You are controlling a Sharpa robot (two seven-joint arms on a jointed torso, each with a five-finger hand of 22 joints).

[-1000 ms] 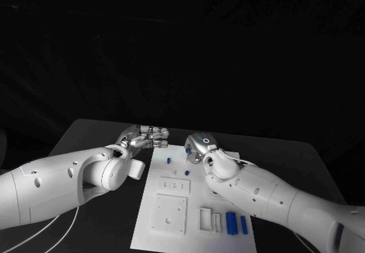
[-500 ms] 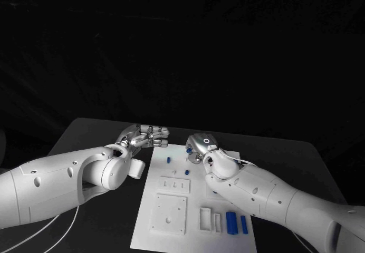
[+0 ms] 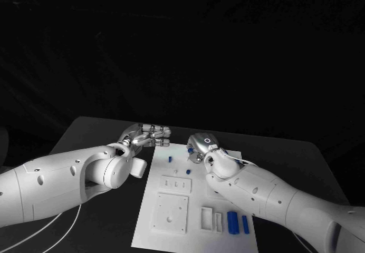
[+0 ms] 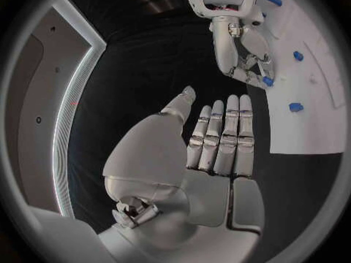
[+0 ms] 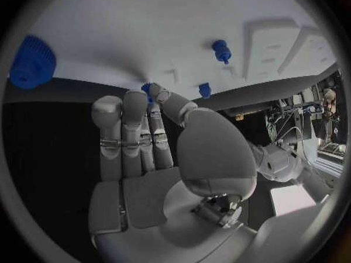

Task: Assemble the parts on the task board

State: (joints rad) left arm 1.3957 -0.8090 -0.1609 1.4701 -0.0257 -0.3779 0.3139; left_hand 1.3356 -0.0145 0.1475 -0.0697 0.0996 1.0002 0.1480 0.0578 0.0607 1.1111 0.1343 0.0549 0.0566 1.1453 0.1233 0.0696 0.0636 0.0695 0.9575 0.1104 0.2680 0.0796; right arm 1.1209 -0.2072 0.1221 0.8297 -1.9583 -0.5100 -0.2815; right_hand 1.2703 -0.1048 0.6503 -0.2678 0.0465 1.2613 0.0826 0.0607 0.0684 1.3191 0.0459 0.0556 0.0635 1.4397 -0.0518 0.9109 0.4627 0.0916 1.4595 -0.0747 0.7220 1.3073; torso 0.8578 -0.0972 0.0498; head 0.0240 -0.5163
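Head view: the white task board (image 3: 171,211) lies mid-surface, blue parts (image 3: 237,223) at its near right corner, both arms meeting over its far end. Left wrist view: the left robot hand (image 4: 212,146) is flat, fingers straight, holding nothing. Right wrist view: the right robot hand (image 5: 139,140) pinches a small blue part (image 5: 150,89) at its fingertips above the board.

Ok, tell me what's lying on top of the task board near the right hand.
On the task board, small blue parts lie near the right hand, which pinches a blue part at its fingertips. Whatever lies beneath the hand and arm is covered.
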